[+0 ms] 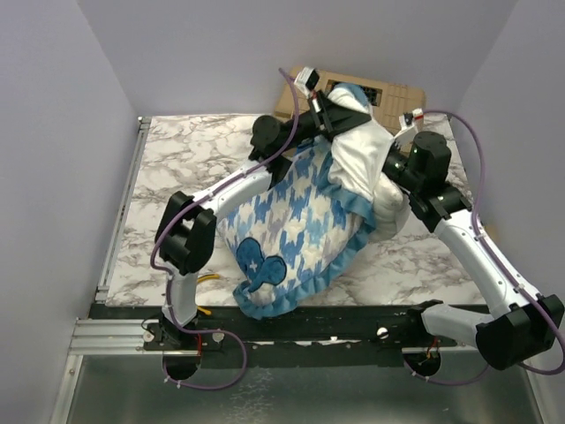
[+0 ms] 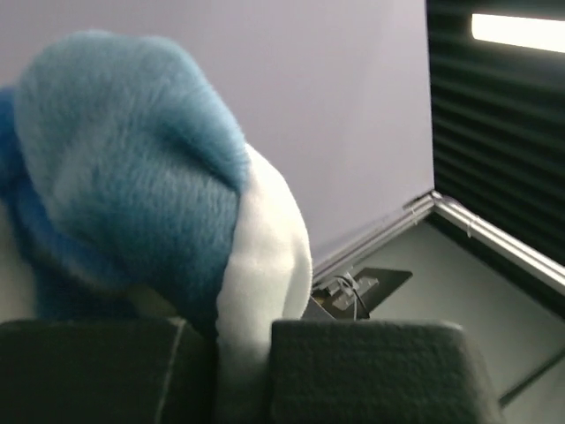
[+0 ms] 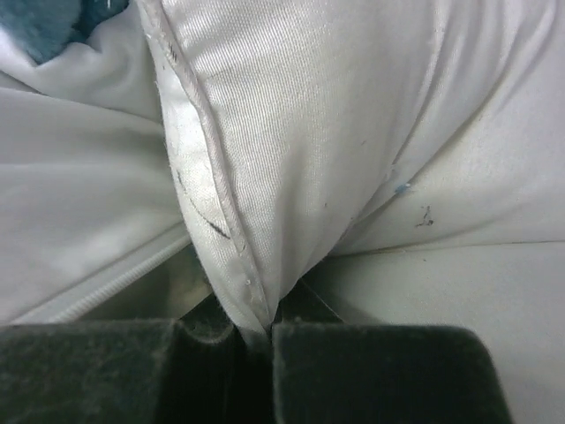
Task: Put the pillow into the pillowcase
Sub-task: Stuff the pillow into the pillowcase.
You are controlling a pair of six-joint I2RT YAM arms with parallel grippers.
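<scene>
Overhead, left end effector (image 2: 243, 353) clamped on white fabric beside pillowcase (image 1: 291, 221) blue frill, raised above desk (image 1: 177, 150), right end effector (image 3: 256, 340) pinching pillow (image 3: 291, 132) seam beside the case's opening

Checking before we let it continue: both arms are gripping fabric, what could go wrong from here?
1. Right end effector pinches only a thin seam fold of the pillow; it may slip out.
2. Left end effector holds just white fabric beside the frill of the pillowcase, so the opening could collapse.

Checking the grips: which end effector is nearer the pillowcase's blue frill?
Left. The left end effector clamps white fabric beside the frill; the right end effector pinches the pillow seam, away from it.
</scene>
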